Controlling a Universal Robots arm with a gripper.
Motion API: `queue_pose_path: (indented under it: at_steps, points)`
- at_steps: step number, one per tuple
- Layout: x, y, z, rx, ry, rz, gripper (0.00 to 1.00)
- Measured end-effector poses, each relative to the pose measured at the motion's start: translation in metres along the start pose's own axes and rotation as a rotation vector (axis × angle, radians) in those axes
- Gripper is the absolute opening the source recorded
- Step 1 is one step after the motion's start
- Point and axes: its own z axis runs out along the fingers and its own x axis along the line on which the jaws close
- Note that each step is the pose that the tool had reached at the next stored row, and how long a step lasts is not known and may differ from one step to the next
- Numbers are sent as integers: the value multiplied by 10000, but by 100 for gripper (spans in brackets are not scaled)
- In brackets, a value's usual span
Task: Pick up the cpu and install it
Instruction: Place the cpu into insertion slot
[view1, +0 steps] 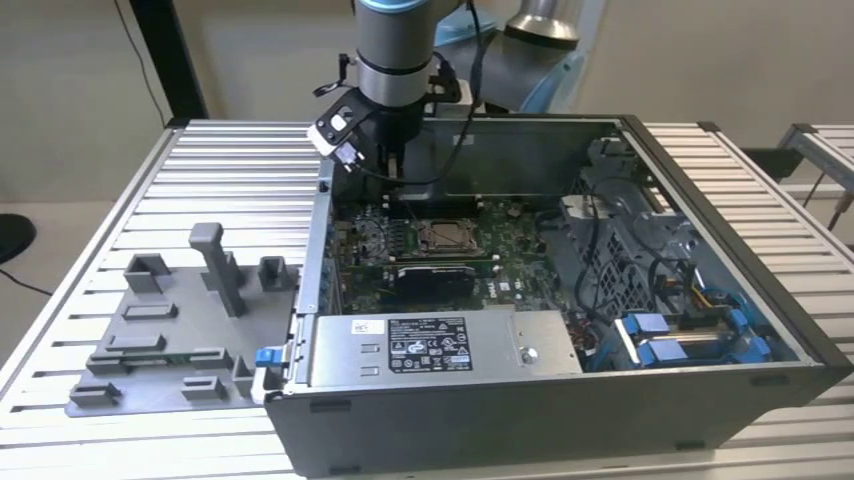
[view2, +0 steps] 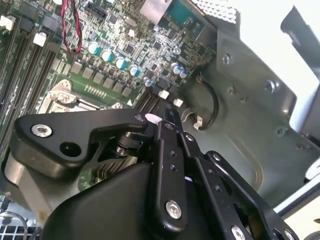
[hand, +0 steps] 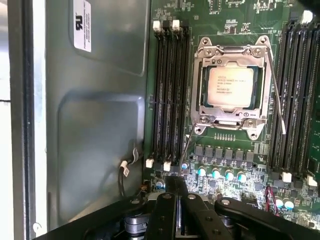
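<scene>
Your cpu (hand: 231, 86) lies flat inside the square metal socket frame (hand: 232, 52) on the motherboard (view1: 367, 245), pale silver top facing up; in the exterior view you can find it (view1: 445, 236) near the middle of the board, inside the open computer case (view1: 534, 420). The frame's thin wire lever (hand: 277, 100) runs along one side of the socket; banks of dark memory slots (hand: 170, 90) flank the socket on both sides; a row of blue-topped capacitors (hand: 215, 172) sits between the socket and the arm.

The end effector (hand: 175, 180) is apart from the cpu and touches nothing you can see; its two black fingers (view2: 168, 112) are drawn together, with no part held between them. In the exterior view the end effector (view1: 398, 178) hangs over the board's far edge, toward the exterior view's left, close to the case's back wall.

Nearer the camera, the power supply (view1: 441, 345) lies along the case's front; grey plastic fixture blocks (view1: 174, 330) stand on the ribbed metal worktop (view1: 240, 160) at the exterior view's left, outside the case.
</scene>
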Motion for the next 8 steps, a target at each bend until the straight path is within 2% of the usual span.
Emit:
queue_pose_path:
  at_steps: [8]
  points:
    - [4,115,-39,-5,106,-7,0]
